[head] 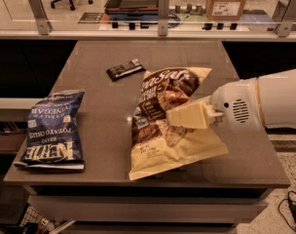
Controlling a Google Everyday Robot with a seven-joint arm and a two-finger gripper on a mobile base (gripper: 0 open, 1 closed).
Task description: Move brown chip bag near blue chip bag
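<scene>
Cream two-finger gripper [176, 118], centre-right of frame, clamped on the crinkly pale-tan brown chip bag [160, 94], probably to drag it. Glossy dark blue chip bag [51, 130] lies lower left, well apart.

One camera, set high at the table's near edge, looking down and across.

We're above the near side of the grey table [97, 65], tilted down towards its far railing [162, 13], far enough back that the drawers and the area beyond the railing show too. The arm [265, 101] stretches in from the right edge, with the gripper [176, 118] mid-frame on the brown chip bag [160, 150] and the blue chip bag [53, 130] at lower left.
</scene>
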